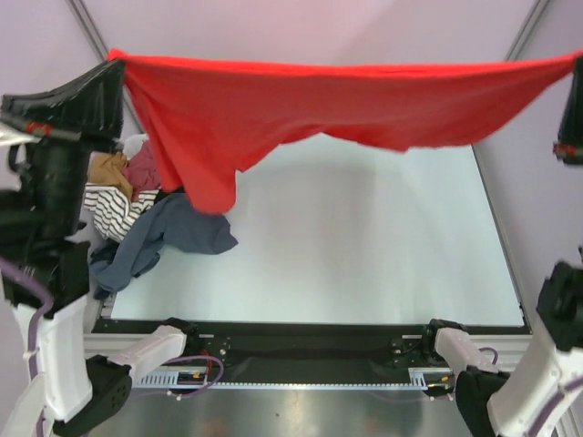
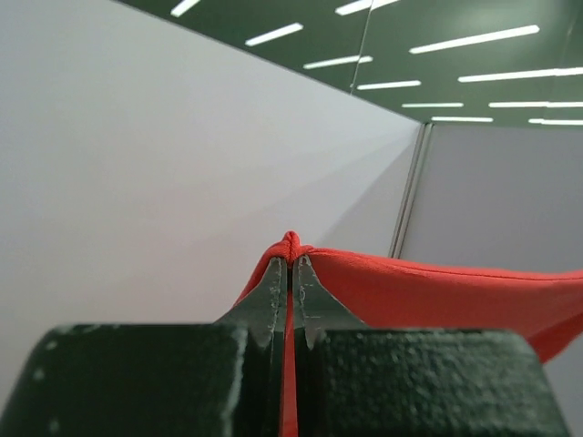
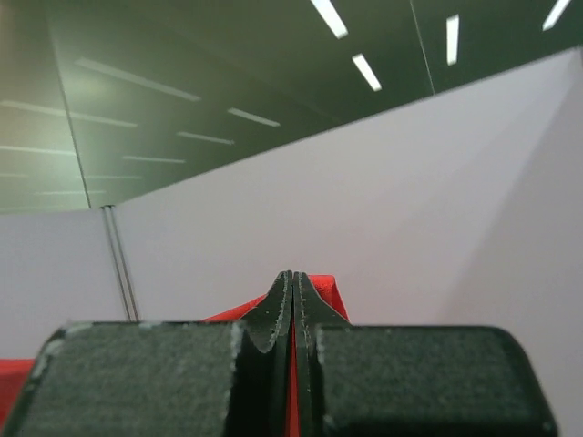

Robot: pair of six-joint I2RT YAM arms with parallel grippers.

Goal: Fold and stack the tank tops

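A large bright red tank top (image 1: 301, 114) hangs stretched high across the table, held by both arms at its top corners. My left gripper (image 1: 117, 60) pinches the left corner; in the left wrist view the left gripper (image 2: 291, 264) is shut on red tank top cloth (image 2: 437, 296). My right gripper (image 1: 576, 64) holds the right corner at the frame's edge; in the right wrist view the right gripper (image 3: 293, 278) is shut on the red tank top (image 3: 323, 296). The cloth sags lowest at the left. A dark navy top (image 1: 168, 232) lies crumpled on the table below it.
A pile of clothes sits at the table's left edge: a striped garment (image 1: 114, 209), a maroon piece (image 1: 144, 168) and a tan piece (image 1: 109, 168). The pale table surface (image 1: 364, 246) spreads out under the raised cloth. Grey booth walls close in the sides.
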